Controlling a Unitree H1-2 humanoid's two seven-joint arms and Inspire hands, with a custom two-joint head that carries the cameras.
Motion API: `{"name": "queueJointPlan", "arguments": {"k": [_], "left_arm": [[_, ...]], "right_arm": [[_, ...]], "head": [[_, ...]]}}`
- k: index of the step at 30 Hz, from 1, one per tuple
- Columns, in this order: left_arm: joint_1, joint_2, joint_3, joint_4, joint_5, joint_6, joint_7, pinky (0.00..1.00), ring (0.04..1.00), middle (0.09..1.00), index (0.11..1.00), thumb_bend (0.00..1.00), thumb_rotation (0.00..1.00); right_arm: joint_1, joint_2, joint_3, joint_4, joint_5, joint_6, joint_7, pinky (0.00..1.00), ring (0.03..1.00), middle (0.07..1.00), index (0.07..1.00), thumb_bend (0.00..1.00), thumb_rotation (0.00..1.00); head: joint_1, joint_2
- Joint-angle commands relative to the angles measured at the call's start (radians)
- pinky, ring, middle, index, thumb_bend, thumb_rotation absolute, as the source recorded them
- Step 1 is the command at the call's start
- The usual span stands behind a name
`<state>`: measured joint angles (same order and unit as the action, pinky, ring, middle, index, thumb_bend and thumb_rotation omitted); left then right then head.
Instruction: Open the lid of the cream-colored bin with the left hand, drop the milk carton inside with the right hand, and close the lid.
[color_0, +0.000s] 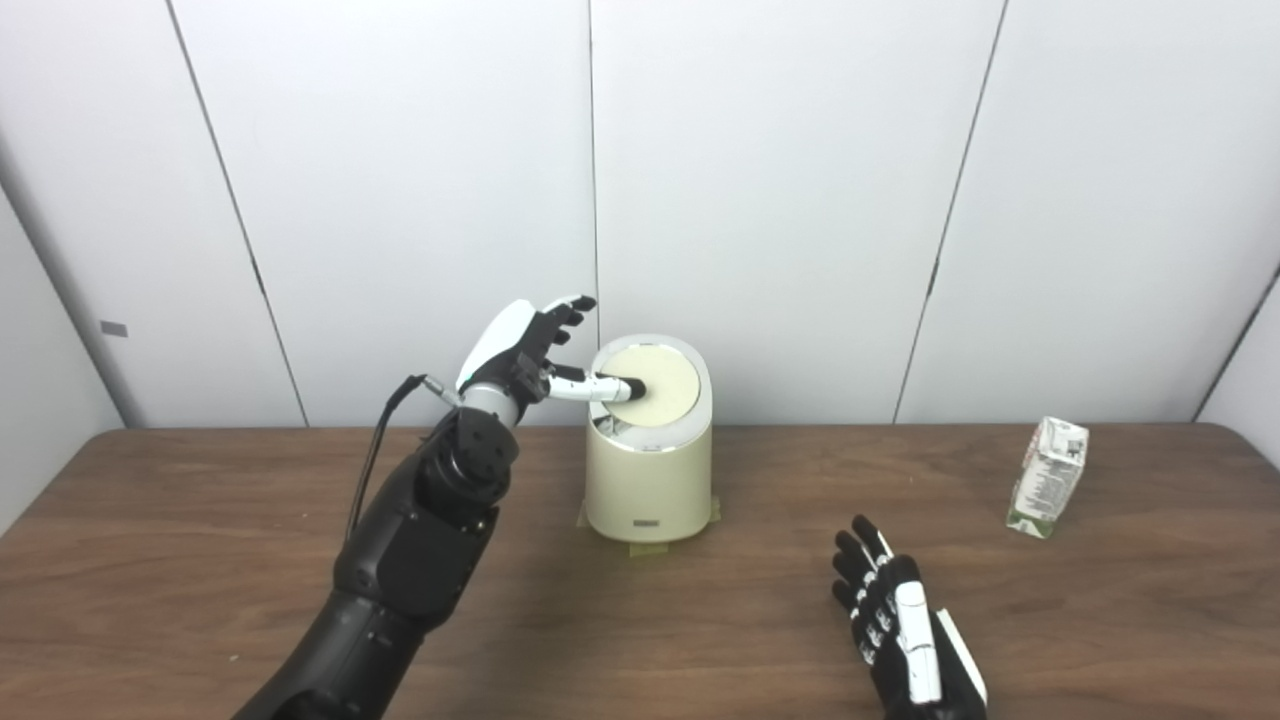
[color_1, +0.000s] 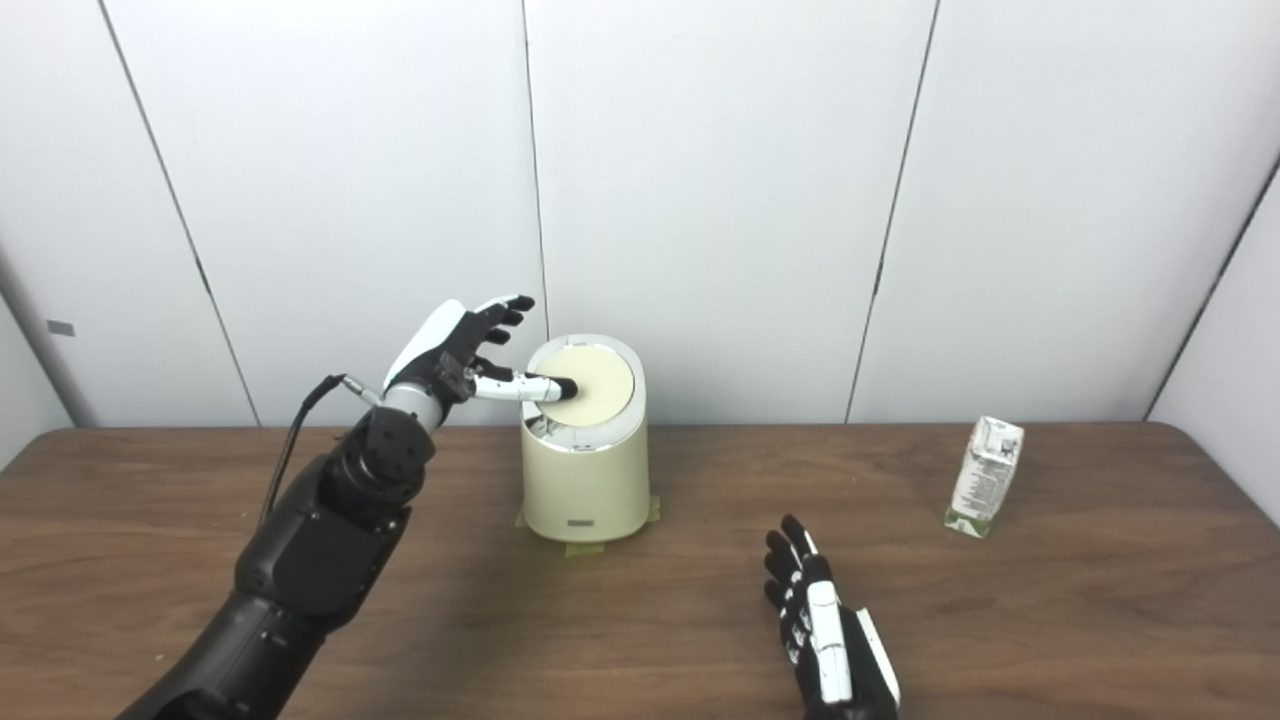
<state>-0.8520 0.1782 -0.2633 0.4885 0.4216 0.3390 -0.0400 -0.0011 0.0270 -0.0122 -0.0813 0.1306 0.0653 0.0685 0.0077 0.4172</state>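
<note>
The cream-colored bin (color_0: 648, 480) stands at the back middle of the table. Its round lid (color_0: 660, 385) is tilted up, its face toward me, with a dark gap showing at its front left. My left hand (color_0: 520, 350) is at the bin's upper left, fingers apart, with the thumb tip touching the lid's face. The milk carton (color_0: 1048, 477) stands far right, leaning slightly, apart from both hands. My right hand (color_0: 900, 620) is held open and empty above the table in front of the bin and to its right.
The brown wooden table (color_0: 200, 520) runs against white wall panels. Strips of tape (color_0: 645, 548) mark the bin's base. A black cable (color_0: 385, 430) hangs from the left wrist.
</note>
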Motion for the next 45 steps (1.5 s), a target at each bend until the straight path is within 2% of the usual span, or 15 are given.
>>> {"name": "queueJointPlan", "arguments": {"k": [1, 11, 19, 24, 30, 37, 39, 42, 45], "left_arm": [[-0.088, -0.002, -0.011, 0.003, 0.035, -0.032, 0.031, 0.71, 0.883, 0.909, 0.913, 0.88, 0.24], [-0.103, 0.027, -0.086, 0.010, 0.143, -0.042, 0.023, 0.72, 0.887, 0.917, 0.916, 0.91, 0.16], [-0.092, 0.090, -0.179, -0.061, 0.257, -0.051, -0.036, 0.84, 0.906, 0.942, 0.926, 0.92, 0.05], [-0.080, 0.106, -0.220, -0.081, 0.335, -0.042, -0.048, 0.85, 0.888, 0.918, 0.917, 0.93, 0.01], [-0.071, 0.128, -0.270, -0.078, 0.420, -0.032, -0.095, 0.88, 0.900, 0.917, 0.918, 0.92, 0.00], [-0.043, 0.142, -0.320, -0.011, 0.504, -0.080, -0.053, 0.90, 0.910, 0.912, 0.914, 0.93, 0.02], [-0.038, 0.141, -0.331, 0.017, 0.519, -0.101, -0.026, 0.90, 0.913, 0.909, 0.911, 0.94, 0.03], [-0.028, 0.137, -0.347, 0.069, 0.533, -0.154, 0.048, 0.88, 0.899, 0.889, 0.886, 0.99, 0.03], [-0.027, 0.135, -0.330, 0.049, 0.509, -0.141, 0.020, 0.90, 0.906, 0.896, 0.897, 0.96, 0.04]], "right_arm": [[-0.007, 0.028, 0.012, 0.028, 0.003, -0.008, -0.008, 0.97, 0.966, 0.958, 0.967, 0.59, 1.00], [0.005, 0.040, 0.023, -0.008, -0.009, 0.010, -0.021, 0.96, 0.958, 0.955, 0.964, 0.58, 1.00], [0.012, 0.046, 0.023, -0.040, 0.009, 0.038, -0.021, 0.97, 0.956, 0.954, 0.964, 0.59, 1.00], [0.015, 0.047, 0.026, -0.061, 0.023, 0.063, -0.021, 0.98, 0.960, 0.954, 0.959, 0.60, 1.00], [0.019, 0.049, 0.030, -0.065, 0.022, 0.064, -0.022, 0.97, 0.956, 0.952, 0.960, 0.61, 1.00], [0.028, 0.054, 0.039, -0.077, 0.035, 0.058, -0.015, 0.99, 0.956, 0.951, 0.962, 0.59, 1.00], [0.029, 0.056, 0.041, -0.080, 0.036, 0.059, -0.017, 0.99, 0.957, 0.951, 0.965, 0.59, 1.00], [0.031, 0.059, 0.046, -0.087, 0.026, 0.055, -0.023, 0.98, 0.956, 0.950, 0.965, 0.60, 1.00], [0.033, 0.063, 0.049, -0.095, 0.026, 0.059, -0.025, 0.98, 0.957, 0.952, 0.966, 0.60, 1.00]], "head": [[0.000, 0.002], [0.002, 0.026], [0.006, 0.052], [0.007, 0.056], [0.013, 0.064], [0.001, 0.068], [-0.001, 0.068], [-0.010, 0.074], [-0.012, 0.079]]}}
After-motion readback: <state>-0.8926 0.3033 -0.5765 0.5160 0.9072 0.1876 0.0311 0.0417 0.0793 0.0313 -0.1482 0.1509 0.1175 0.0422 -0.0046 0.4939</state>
